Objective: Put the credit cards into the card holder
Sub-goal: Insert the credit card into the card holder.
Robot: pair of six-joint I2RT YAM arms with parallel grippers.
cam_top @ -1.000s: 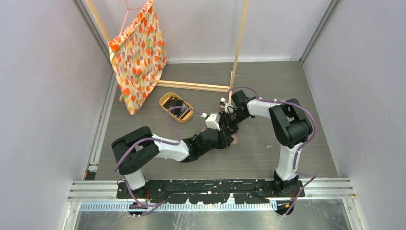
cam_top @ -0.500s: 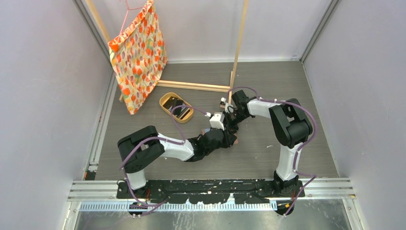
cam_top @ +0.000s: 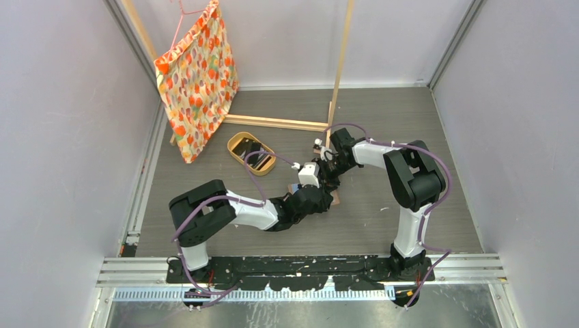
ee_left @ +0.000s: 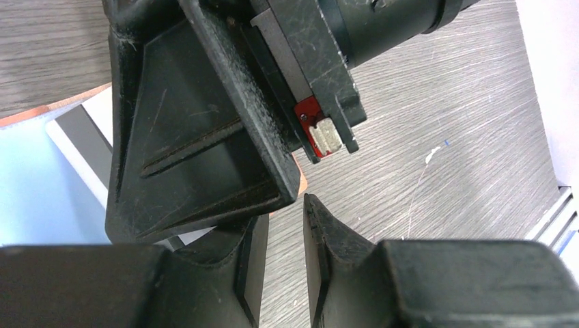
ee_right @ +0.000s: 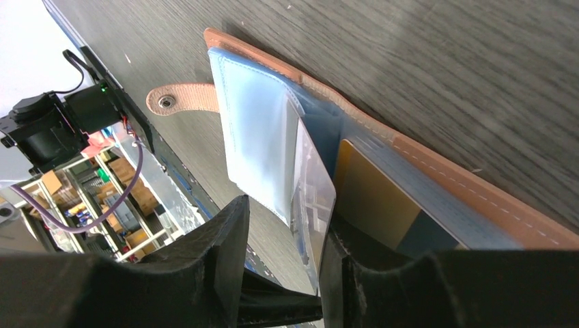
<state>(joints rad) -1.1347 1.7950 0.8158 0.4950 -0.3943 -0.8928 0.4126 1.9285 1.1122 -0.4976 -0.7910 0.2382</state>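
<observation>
Left arm elbow swung right. Left hand narrow, empty, over card holder mid-surface. Right hand part-open, grip unclear, silver card at glossy pocket. Card likely stiff, light, slick: pinch outer edge.

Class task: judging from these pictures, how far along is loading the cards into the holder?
Done: one tan card sits in the open card holder. In hand: a silvery card stands at a glossy pocket, against the right pincer. Left: more cards lie in the oval tray.
</observation>
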